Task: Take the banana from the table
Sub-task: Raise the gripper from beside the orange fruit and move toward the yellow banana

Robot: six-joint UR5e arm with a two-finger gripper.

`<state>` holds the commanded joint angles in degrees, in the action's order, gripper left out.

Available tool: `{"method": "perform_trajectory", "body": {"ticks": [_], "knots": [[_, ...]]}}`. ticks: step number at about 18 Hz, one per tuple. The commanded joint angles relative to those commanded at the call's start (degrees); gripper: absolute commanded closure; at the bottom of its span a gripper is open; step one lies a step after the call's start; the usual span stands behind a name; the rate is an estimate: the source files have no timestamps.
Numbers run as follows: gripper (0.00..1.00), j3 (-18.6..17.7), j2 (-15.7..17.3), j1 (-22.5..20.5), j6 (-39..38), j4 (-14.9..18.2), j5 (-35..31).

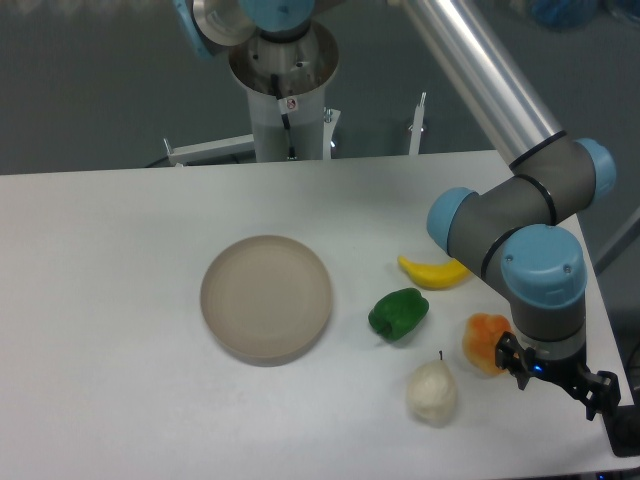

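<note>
The yellow banana (433,271) lies on the white table (120,300), right of the middle; its right tip is hidden behind the arm's grey elbow. My gripper (558,384) hangs from the wrist near the table's front right corner, well in front of and to the right of the banana. Two dark fingers (517,362) stand apart, so it looks open, with nothing between them. The left finger is well above the table, higher than the orange fruit.
A round beige plate (266,296) sits mid-table. A green pepper (399,313) lies just in front of the banana. An orange lumpy fruit (484,341) and a whitish pear-like fruit (431,391) lie nearer the front edge. The arm's base (285,90) stands behind the table.
</note>
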<state>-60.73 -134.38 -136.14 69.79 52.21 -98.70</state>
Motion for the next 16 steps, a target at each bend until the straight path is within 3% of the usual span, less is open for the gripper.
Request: {"method": "perform_trajectory", "body": {"ticks": [8,16], "knots": [[0.0,-2.1,2.28,-0.61,0.18,0.44,0.26],[0.0,-11.85,8.34,-3.16,0.97,0.62,0.7]]}}
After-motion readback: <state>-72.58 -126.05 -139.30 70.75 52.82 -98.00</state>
